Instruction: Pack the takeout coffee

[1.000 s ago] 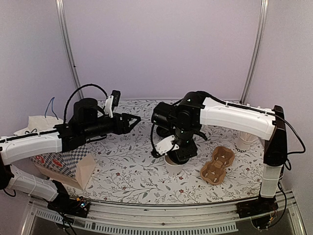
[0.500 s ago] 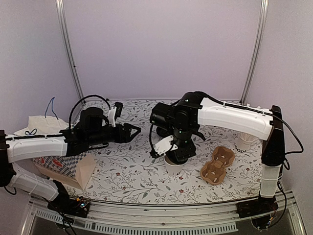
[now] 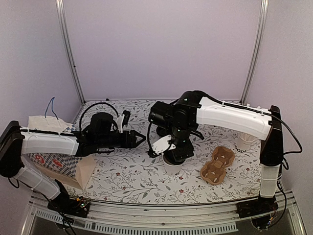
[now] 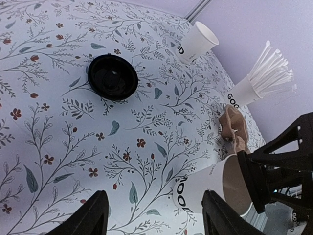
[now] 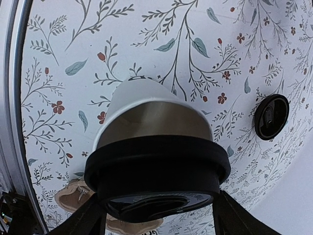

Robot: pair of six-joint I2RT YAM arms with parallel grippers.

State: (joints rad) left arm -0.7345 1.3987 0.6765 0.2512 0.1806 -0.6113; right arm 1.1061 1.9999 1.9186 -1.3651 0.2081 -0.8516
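The takeout coffee cup (image 5: 146,105) is a white paper cup with dark lettering, standing on the flowered table. Its mouth is open on the camera side. My right gripper (image 5: 155,215) is shut on a black lid (image 5: 155,169), held tilted at the cup's rim. In the top view the right gripper (image 3: 175,149) hides the top of the cup (image 3: 170,160). The left wrist view shows the cup (image 4: 208,188) just right of my left gripper (image 4: 156,220), which is open and empty. In the top view the left gripper (image 3: 139,137) is left of the cup.
A second black lid (image 4: 112,77) lies loose on the table. A lidless white cup (image 4: 194,41) and a cup of white sticks (image 4: 244,90) stand at the far side. A brown cardboard carrier (image 3: 217,165) lies right of the cup. A brown paper bag (image 3: 83,171) stands at the front left.
My left arm has swung right and come down, bringing its open gripper closer to the cup. My right gripper has stayed over the cup with the lid.
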